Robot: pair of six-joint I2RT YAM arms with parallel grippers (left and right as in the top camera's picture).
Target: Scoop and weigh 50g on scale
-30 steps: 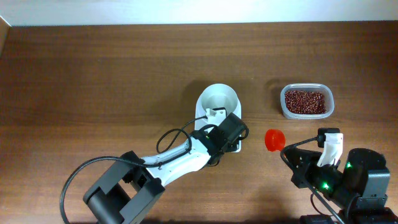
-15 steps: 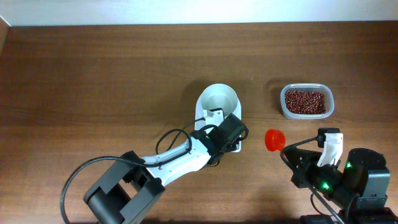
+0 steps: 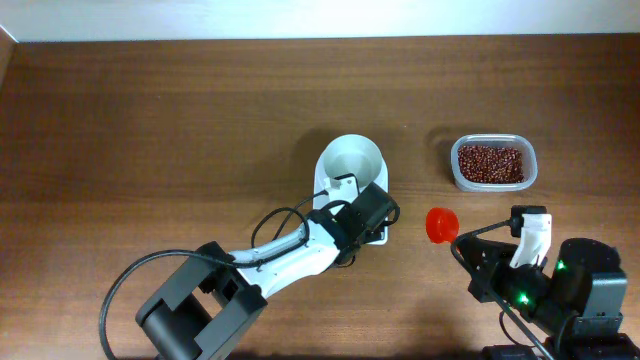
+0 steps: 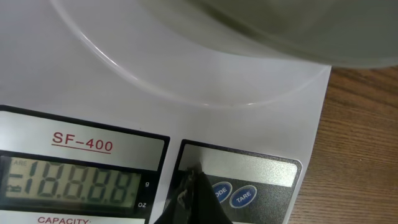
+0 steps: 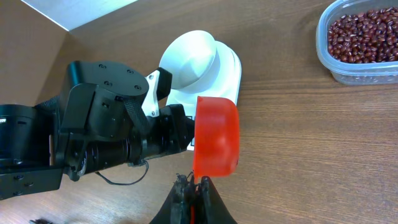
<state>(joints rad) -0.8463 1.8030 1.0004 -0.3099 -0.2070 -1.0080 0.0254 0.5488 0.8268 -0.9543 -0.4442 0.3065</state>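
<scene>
Even light, soft shadows, near-lens blur

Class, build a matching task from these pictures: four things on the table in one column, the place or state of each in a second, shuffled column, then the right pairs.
Column one
1. beans
2. scoop
3. left gripper
4. bowl

Column two
A. empty, on the scale
B. held by the shut right gripper
C. in the clear tub
D. shut, tip at the scale's buttons

Pairs: 1-C, 2-B, 3-D, 4-A
</scene>
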